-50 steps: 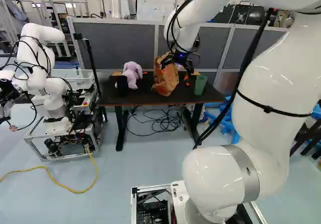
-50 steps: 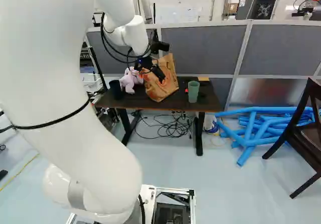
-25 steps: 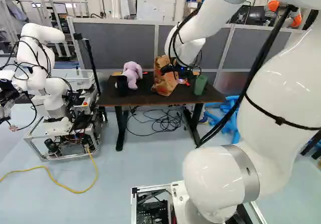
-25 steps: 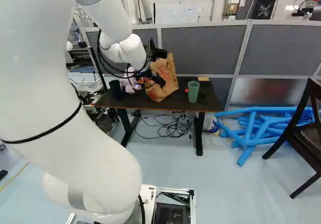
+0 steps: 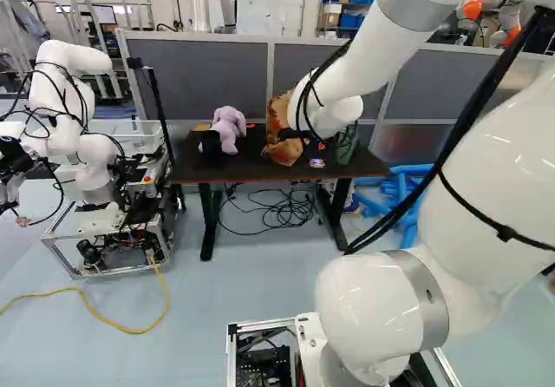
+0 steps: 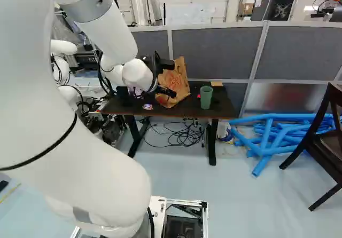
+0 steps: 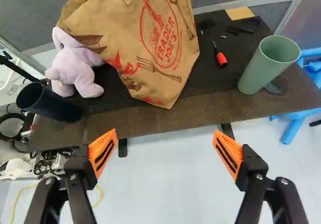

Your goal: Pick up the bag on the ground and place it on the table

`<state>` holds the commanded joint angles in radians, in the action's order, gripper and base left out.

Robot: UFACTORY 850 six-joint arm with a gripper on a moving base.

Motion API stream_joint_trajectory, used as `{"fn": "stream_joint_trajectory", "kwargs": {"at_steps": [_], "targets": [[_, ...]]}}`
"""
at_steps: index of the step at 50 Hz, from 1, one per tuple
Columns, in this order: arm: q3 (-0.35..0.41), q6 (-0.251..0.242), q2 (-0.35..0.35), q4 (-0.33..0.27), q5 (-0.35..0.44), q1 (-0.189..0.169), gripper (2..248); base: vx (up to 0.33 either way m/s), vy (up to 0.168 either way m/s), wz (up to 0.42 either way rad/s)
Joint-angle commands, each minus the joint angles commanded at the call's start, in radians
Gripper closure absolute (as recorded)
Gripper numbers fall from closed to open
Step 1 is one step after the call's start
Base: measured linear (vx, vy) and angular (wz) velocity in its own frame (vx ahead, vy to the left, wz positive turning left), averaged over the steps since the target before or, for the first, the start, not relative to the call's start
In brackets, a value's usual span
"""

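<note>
In the right base view my gripper [image 6: 166, 92] is in front of the brown paper bag [image 6: 179, 80], and its fingers are too small to read there. The wrist view shows the gripper [image 7: 165, 153] open, its orange-padded fingers wide apart with nothing between them. Ahead of them, separated by a gap, the bag [image 7: 163, 43] leans on the dark table [image 7: 200, 106], its printed side towards the gripper. The arm covers part of the bag in the left base view.
On the table are a purple plush toy [image 7: 75, 66], a black cup [image 7: 47, 102], a green cup [image 7: 268, 63] and a red-handled tool [image 7: 220, 58]. Partitions stand behind. Another robot [image 5: 74, 135] is at the left; blue tubes [image 6: 283, 134] and a chair [image 6: 323, 136] are at the right.
My arm has drawn back towards the base and its wrist has come lower, with the gripper staying open. The bag keeps its place on the table, and the base has not moved.
</note>
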<state>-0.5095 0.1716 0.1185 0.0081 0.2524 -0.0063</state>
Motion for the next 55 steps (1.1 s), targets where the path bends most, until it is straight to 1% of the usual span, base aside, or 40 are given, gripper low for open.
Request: {"fn": "stream_joint_trajectory", "kwargs": {"at_steps": [14, 27, 35, 55], "targets": [[0.107, -0.044, 0.041, -0.002, 0.158, 0.002, 3, 0.000, 0.000, 0.000], [0.190, -0.077, 0.072, -0.004, 0.279, 0.003, 3, 0.000, 0.000, 0.000], [0.237, -0.096, 0.090, -0.005, 0.348, 0.004, 3, 0.000, 0.000, 0.000], [0.327, -0.133, 0.125, -0.006, 0.481, 0.005, 3, 0.000, 0.000, 0.000]]}}
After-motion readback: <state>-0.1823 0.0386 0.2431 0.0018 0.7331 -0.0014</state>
